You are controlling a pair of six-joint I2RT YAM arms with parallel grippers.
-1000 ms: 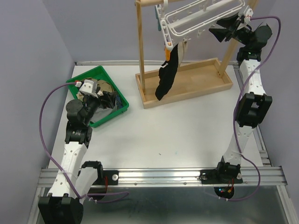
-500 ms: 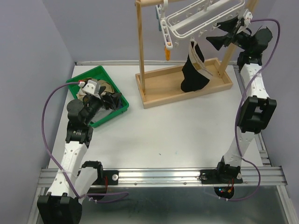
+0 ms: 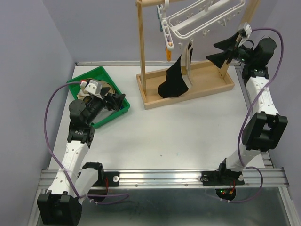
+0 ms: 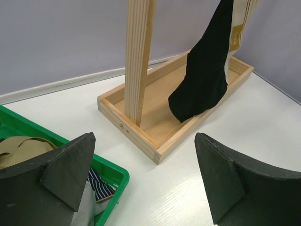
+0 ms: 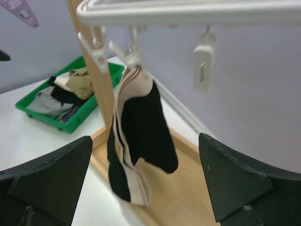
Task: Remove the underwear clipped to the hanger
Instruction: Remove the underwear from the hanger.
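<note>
- Black underwear (image 3: 175,80) hung from clip (image 5: 133,56) on white hanger (image 3: 202,19), above wood tray (image 3: 197,94).
- Right tool (image 3: 212,52) spread wide, empty, near hanger.
- Cloth best pinched close under clip, then pulled straight down, slowly.
- Left tool (image 4: 143,141) wide, empty, over green basket (image 3: 94,71).

Open air lies between right end effector (image 3: 212,52) and underwear (image 3: 171,83); wooden post (image 3: 140,52) stands beyond.

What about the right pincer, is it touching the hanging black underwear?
Apart. The top view shows the open right pincer beside the black underwear, with bare wooden stand showing between them.
</note>
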